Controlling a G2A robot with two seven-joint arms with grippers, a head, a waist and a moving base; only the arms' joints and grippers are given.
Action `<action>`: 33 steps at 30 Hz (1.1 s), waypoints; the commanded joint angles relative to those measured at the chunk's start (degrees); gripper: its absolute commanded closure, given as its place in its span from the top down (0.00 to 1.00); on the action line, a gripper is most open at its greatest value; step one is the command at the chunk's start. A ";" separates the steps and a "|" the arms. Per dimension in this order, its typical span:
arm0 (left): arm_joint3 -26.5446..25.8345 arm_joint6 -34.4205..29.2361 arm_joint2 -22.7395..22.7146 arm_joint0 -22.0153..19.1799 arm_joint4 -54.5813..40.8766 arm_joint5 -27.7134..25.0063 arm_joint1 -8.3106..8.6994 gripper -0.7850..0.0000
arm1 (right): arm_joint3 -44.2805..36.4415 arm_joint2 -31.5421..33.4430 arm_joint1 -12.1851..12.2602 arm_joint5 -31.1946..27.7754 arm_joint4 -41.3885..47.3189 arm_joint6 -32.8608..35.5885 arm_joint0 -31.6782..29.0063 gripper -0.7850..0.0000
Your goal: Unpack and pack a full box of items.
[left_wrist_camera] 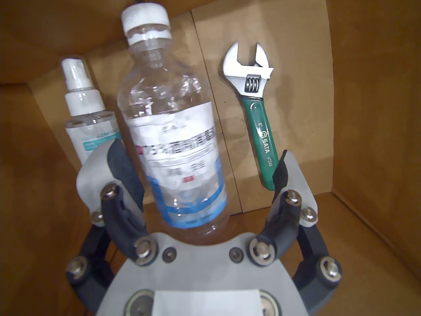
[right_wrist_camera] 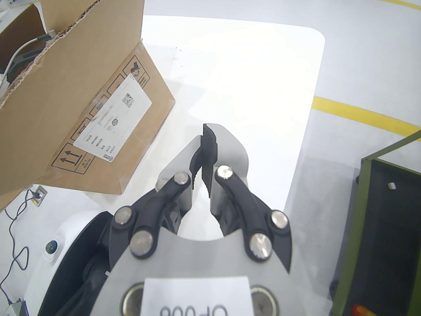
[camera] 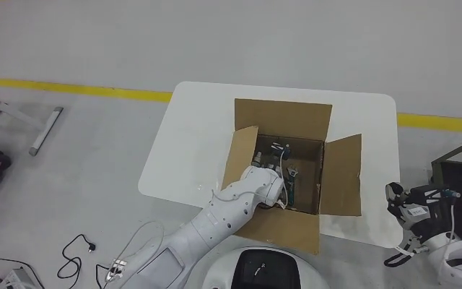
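Note:
An open cardboard box (camera: 339,177) stands on the white table (camera: 195,137). My left arm reaches down into it. Inside, my left gripper (left_wrist_camera: 200,169) is open around a clear plastic bottle (left_wrist_camera: 171,133) with a white cap and a printed label; one pad (left_wrist_camera: 123,166) is close to the bottle, the other pad (left_wrist_camera: 279,171) stands well apart from it. A small spray bottle (left_wrist_camera: 87,113) lies beside the clear bottle, and a green-handled adjustable wrench (left_wrist_camera: 255,106) lies on its other side. My right gripper (right_wrist_camera: 205,156) hangs shut and empty past the table's right corner (camera: 415,213).
The box flaps (camera: 285,119) are folded outward. In the right wrist view the box side with a white label (right_wrist_camera: 111,119) stands on the table, with bare tabletop (right_wrist_camera: 246,67) beyond. A dark green cart (right_wrist_camera: 384,218) sits off the table's right edge. Cables (camera: 79,253) lie on the floor.

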 commanded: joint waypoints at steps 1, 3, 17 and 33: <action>0.12 0.08 0.19 -0.02 -0.06 -0.30 -0.17 1.00 | 0.00 0.00 0.00 0.00 0.00 0.00 0.00 0.00; 0.25 0.18 0.27 -0.05 0.01 -0.38 -0.32 0.83 | 0.00 0.00 0.00 0.00 0.00 0.00 0.00 0.00; 2.27 1.22 -0.51 0.07 0.97 -0.63 -0.94 0.00 | 0.00 0.00 0.00 0.00 0.00 0.00 0.00 0.00; -10.70 -3.09 -6.05 6.37 6.04 -1.68 0.74 0.00 | -1.37 -0.23 0.40 1.26 2.49 -0.05 -0.66 0.00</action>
